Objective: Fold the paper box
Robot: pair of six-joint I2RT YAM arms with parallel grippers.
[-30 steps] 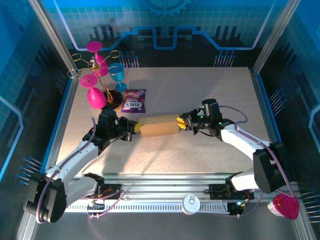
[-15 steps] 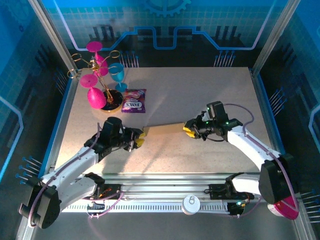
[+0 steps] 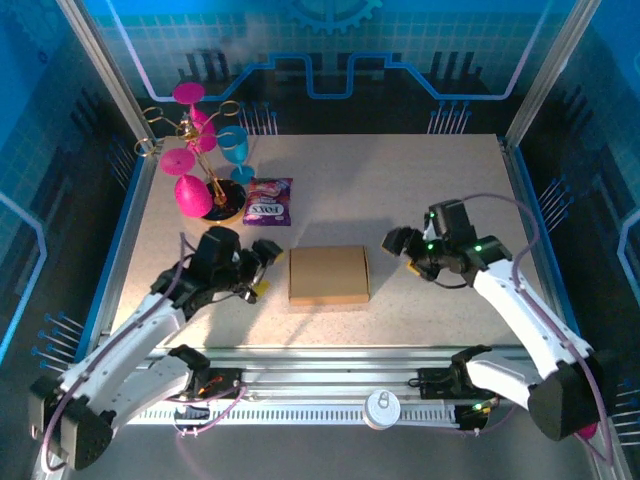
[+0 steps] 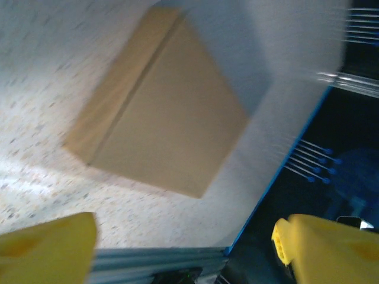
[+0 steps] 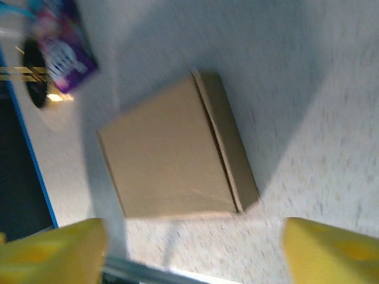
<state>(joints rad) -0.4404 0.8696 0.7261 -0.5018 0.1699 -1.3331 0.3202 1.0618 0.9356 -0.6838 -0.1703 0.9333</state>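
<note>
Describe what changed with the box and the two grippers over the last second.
The paper box was held up between both grippers by its ends; it now lies flat and closed on the table. The left gripper and right gripper both opened, let go and drew back to either side, and neither touches it now. The purple snack packet and the rack of glasses stayed put.

Lab robot cell, I'd say. My speckled table (image 3: 430, 180) is boxed in by aluminium posts (image 3: 103, 70) and blue printed panels (image 3: 330, 50), upper frame. Extrusion rail (image 3: 300, 410) along the bottom edge, where I'm bolted down.
</note>
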